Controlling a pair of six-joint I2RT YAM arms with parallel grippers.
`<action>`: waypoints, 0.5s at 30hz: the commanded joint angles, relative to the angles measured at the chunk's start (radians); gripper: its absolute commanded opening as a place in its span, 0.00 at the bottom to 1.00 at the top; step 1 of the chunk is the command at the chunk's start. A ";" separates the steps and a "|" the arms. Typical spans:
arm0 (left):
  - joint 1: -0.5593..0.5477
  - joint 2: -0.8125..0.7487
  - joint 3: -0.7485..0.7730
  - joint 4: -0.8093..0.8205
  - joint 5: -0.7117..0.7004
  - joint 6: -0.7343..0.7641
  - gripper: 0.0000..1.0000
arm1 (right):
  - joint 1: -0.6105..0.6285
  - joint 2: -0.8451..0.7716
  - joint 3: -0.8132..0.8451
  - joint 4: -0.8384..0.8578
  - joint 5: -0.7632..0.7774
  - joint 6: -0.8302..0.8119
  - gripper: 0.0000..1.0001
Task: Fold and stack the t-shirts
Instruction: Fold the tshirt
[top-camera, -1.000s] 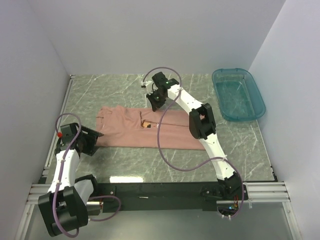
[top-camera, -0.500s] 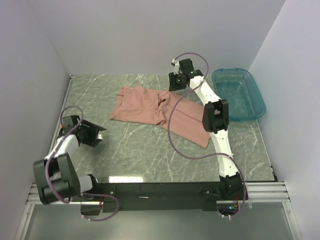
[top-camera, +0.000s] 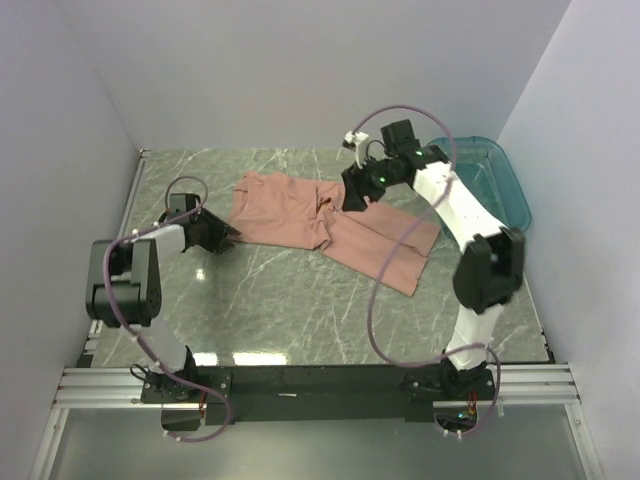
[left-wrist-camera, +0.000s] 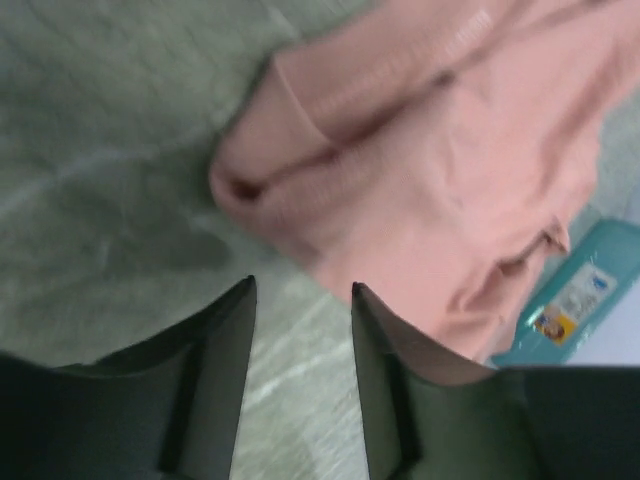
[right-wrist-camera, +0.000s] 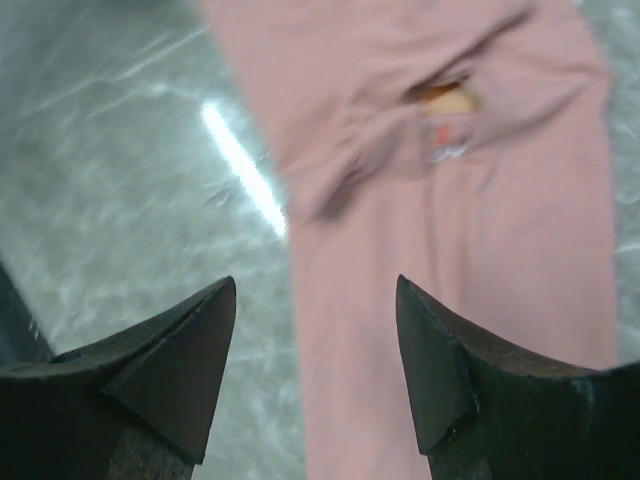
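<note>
— What has changed since a moment ago?

— Your left gripper has swung in from the left edge of the green marbled table. It now sits just beside the left end of the dusty salmon-pink cotton t-shirt.

— Are your jaws holding anything?

— No. The left jaws stand partly apart, with bare table between them. Your right gripper, shut a second ago, now gapes wide and empty over the shirt's middle.

— Where is the shirt?

— It lies rumpled across the far half of the table, its right end near the teal plastic tub in the far right corner.
</note>
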 joint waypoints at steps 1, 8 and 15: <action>-0.008 0.097 0.068 -0.027 -0.099 -0.026 0.44 | 0.004 -0.166 -0.200 -0.062 -0.088 -0.170 0.72; 0.004 0.159 0.192 -0.131 -0.206 0.074 0.19 | 0.018 -0.416 -0.570 -0.014 0.106 -0.359 0.69; 0.090 0.278 0.404 -0.200 -0.155 0.233 0.02 | 0.099 -0.507 -0.809 0.152 0.367 -0.316 0.67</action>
